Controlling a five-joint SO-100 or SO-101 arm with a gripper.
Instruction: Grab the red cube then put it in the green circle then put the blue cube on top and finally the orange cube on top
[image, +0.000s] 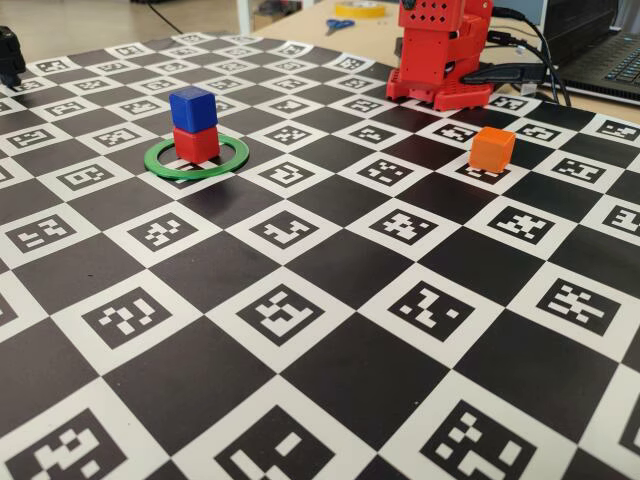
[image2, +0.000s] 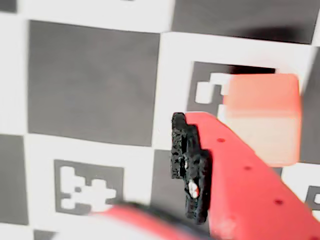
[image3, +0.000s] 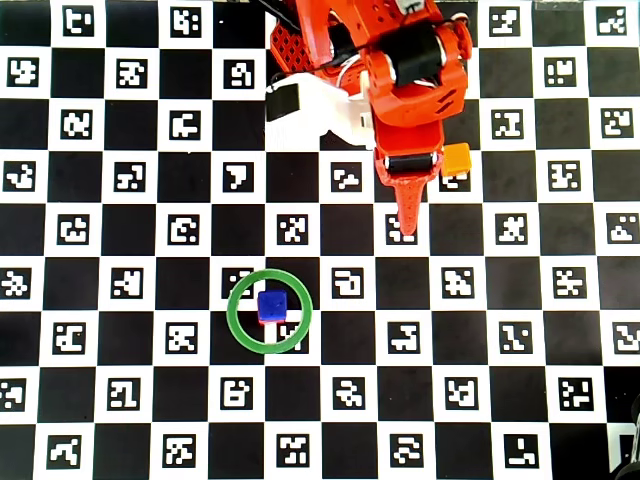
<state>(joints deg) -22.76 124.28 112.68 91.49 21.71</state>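
Orange cube (image: 493, 148) stands alone, board (image: 330, 330) open around it; blue-on-red stack (image: 194, 124) well apart.

Red arm (image3: 405, 80), black-padded claw (image2: 200, 170)

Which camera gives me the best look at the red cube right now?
The fixed view: the red cube shows its front face clearly inside the green circle, under the blue cube. In the overhead view the blue cube hides it almost entirely. The wrist view doesn't show it, only the orange cube.
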